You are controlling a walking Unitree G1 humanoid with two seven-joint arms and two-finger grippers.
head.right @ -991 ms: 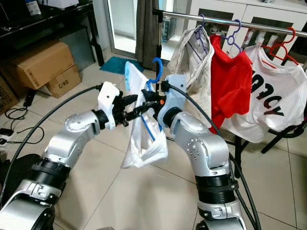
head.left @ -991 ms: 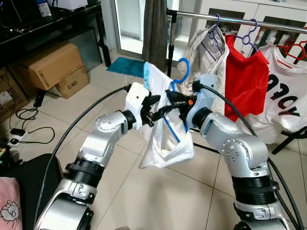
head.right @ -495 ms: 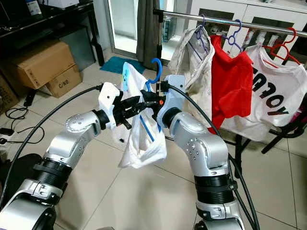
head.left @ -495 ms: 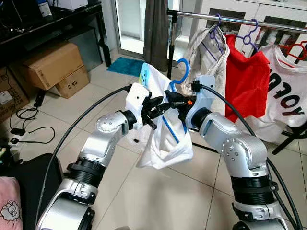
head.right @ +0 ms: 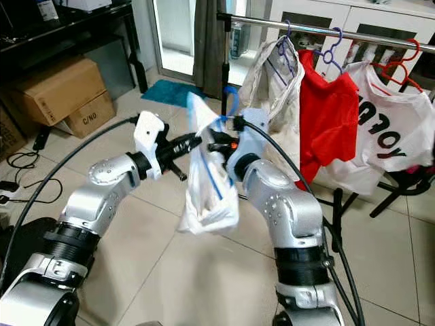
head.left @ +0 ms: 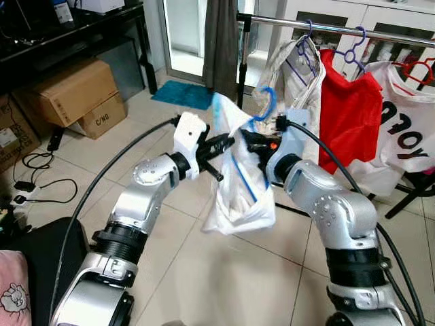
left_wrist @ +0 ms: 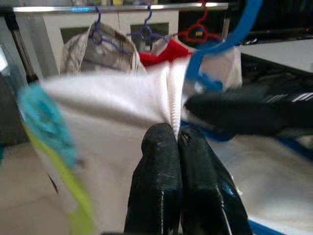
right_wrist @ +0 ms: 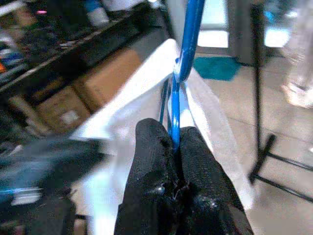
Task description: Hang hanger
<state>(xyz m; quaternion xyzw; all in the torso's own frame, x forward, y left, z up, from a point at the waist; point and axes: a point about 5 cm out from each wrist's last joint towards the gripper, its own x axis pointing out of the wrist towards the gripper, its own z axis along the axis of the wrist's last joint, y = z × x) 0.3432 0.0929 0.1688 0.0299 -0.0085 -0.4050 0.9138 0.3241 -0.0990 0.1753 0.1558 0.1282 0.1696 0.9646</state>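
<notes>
Closest to you, your left gripper [head.left: 219,145] is pinched tight on a fold of the white garment [head.left: 241,187], fingers pressed together with cloth between them, as the left wrist view shows. Just beyond it, your right gripper [head.left: 250,140] is clamped on the neck of the blue hanger [head.left: 266,103], the plastic stem running up between its two black fingers [right_wrist: 151,161] in the right wrist view. The hanger, with the garment draped on it, hangs in the air between your two arms, its hook pointing up, well below and short of the clothes rail [head.left: 326,26]. Past that, the rail already carries a beige garment [head.left: 293,68], a red shirt [head.left: 348,109] and a white printed shirt [head.left: 401,129] on their own hangers. The free stretch of rail looks to be near the upright pole [head.left: 240,54], so judge your lift carefully: the hook could snag the beige garment or knock its hanger. If your left grip pulls sideways while the right raises, the cloth may slide off the hanger's shoulder, and the thin stem might twist in your right grip, turning the hook away from the rail.
</notes>
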